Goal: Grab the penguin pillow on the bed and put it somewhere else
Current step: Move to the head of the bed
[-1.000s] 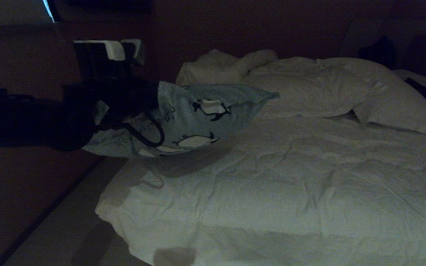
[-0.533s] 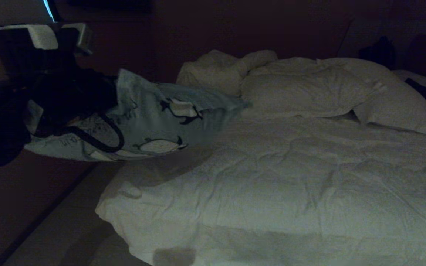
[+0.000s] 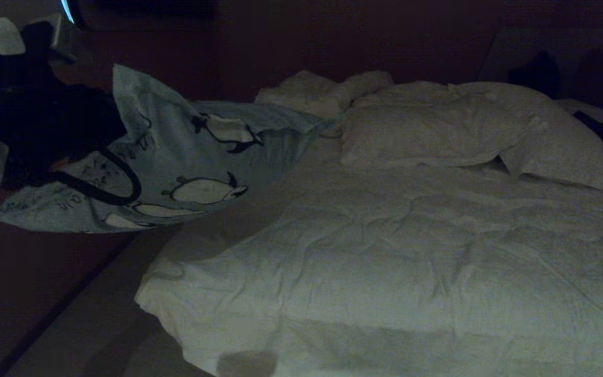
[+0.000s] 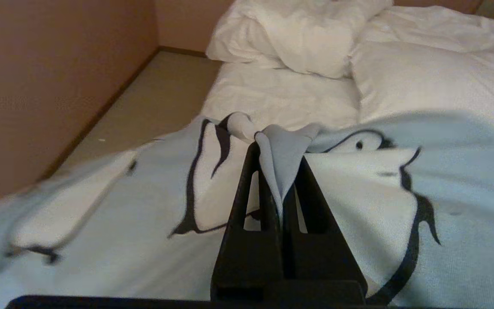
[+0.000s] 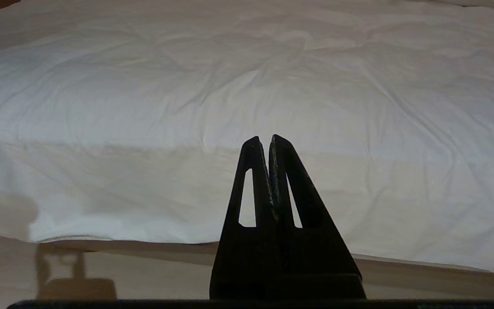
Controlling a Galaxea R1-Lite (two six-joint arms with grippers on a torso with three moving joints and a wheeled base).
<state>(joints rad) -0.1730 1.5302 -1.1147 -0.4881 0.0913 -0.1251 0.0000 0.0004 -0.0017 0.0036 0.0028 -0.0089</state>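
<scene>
The penguin pillow [image 3: 186, 157], light blue-grey with black-and-white penguins, hangs in the air across the bed's left edge, partly over the floor strip. My left gripper [image 4: 278, 154] is shut on a pinched fold of the penguin pillow [image 4: 101, 206]. In the head view the dark left arm [image 3: 45, 136] sits at the far left, and its fingertips are lost against the fabric. The bed [image 3: 411, 262] carries a rumpled white duvet. My right gripper [image 5: 264, 139] is shut on nothing, low beside the bed's side [image 5: 247, 86].
White pillows [image 3: 437, 125] and a bunched white one [image 3: 322, 94] lie at the head of the bed. A beige floor strip [image 3: 87, 314] runs between the bed and the brown wall [image 4: 49, 77]. Dark objects [image 3: 542, 68] stand at the far right.
My left arm has swung to the left and slightly up with the penguin pillow in its grip. The pillow is still partly over the bed's left side. The right arm has not moved.
</scene>
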